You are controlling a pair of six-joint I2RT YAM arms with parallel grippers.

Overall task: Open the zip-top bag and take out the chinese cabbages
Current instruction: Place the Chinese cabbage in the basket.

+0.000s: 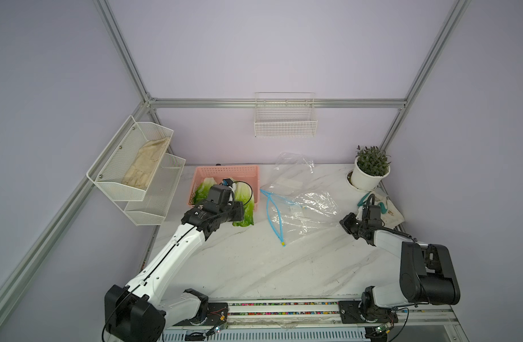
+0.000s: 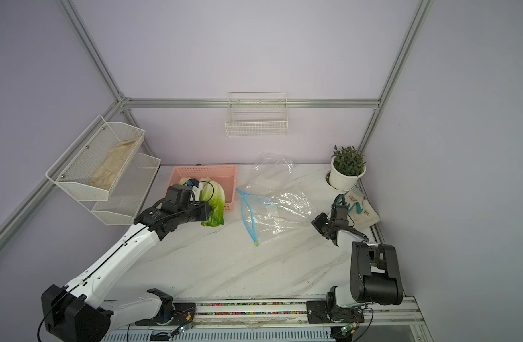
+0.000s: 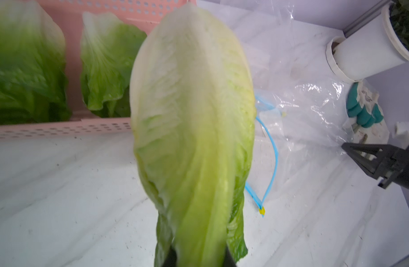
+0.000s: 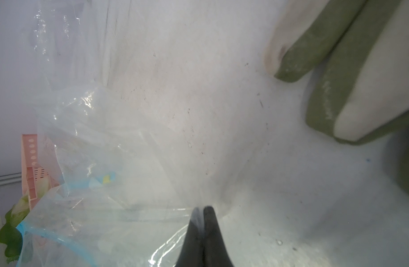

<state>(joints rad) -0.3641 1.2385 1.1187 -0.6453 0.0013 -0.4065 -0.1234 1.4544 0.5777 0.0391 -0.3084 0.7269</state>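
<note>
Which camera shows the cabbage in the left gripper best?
Left wrist view: the held cabbage fills the frame. Both top views show it small, partly hidden. The right wrist view shows perhaps a green scrap.

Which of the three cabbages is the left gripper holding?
The pale cabbage, clamped by its leafy end in the left gripper; the other two cabbages lie in the pink basket.

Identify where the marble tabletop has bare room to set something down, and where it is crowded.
Bare: the front of the white marble tabletop, between its near edge and the pink perforated plastic basket and clear blue-zipped bag. Crowded: the back, holding basket, bag, white-potted plant, teal-and-white glove.
</note>
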